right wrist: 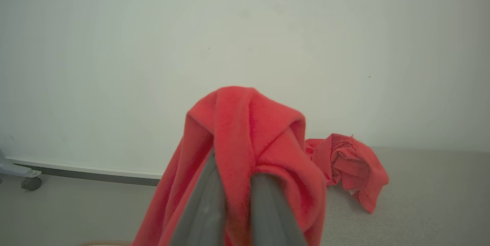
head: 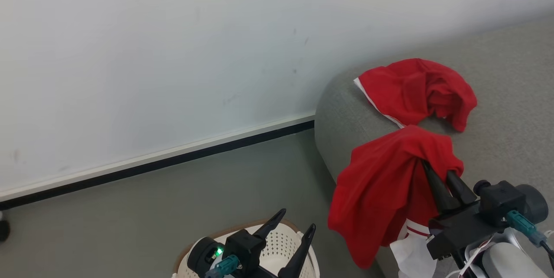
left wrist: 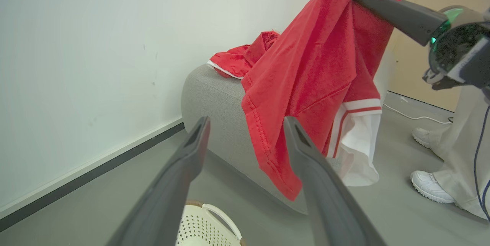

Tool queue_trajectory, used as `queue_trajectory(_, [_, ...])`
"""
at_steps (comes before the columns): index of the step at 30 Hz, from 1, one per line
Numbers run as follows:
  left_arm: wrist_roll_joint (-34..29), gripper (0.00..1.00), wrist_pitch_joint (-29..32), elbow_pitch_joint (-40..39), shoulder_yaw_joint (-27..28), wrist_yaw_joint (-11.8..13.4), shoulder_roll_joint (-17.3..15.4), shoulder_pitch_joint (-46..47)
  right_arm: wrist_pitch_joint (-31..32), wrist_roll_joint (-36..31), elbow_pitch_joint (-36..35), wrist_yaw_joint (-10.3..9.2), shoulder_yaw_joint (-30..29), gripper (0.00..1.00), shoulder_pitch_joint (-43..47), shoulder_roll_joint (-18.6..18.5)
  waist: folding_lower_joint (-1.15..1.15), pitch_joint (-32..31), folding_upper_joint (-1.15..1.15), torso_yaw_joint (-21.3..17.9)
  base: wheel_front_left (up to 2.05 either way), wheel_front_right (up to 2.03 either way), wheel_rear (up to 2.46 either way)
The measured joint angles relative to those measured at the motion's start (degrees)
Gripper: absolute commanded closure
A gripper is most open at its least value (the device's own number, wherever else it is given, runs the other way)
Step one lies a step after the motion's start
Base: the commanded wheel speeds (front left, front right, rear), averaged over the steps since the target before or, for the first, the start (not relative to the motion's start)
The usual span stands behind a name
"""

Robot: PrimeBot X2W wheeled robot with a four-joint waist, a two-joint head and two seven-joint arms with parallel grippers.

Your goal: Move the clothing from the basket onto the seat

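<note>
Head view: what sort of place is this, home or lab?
Probably a lab or test room staged as a living space, not a home: a grey sofa against a bare white wall, a laundry basket on plain grey floor, and a loose cable by a standing person's shoes.

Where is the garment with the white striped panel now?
Head view, lower right: the striped garment hangs from the right gripper at the seat's end, below the other garment.

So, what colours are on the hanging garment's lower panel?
White panel, thin red stripes; left wrist view.
</note>
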State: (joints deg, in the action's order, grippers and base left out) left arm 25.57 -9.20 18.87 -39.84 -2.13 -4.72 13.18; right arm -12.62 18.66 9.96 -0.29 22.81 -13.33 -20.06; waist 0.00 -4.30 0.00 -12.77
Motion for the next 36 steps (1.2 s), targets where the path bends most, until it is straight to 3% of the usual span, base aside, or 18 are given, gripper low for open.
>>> queue_trajectory(15, [-0.01,0.00,-0.71,0.64,-2.76,-0.48,0.90,-0.35,2.55,0.30,-4.37,-0.71,-1.92,1.00,1.07,-2.58,0.00,1.20,0.00,-9.29,0.00,0.00,0.00])
queue_trajectory(25, [-0.02,0.00,-0.74,0.79,-3.88,-0.91,1.14,-0.14,4.47,1.60,-3.28,-0.59,-3.50,1.00,-1.37,-3.47,0.00,3.40,0.00,-9.49,0.00,0.00,0.00])
queue_trajectory(36, [-1.04,0.00,0.23,-3.45,-2.42,0.14,-0.32,3.83,6.13,4.64,1.68,2.69,-8.33,1.00,-24.10,-4.31,0.01,9.90,0.00,-7.62,0.00,0.00,0.00])
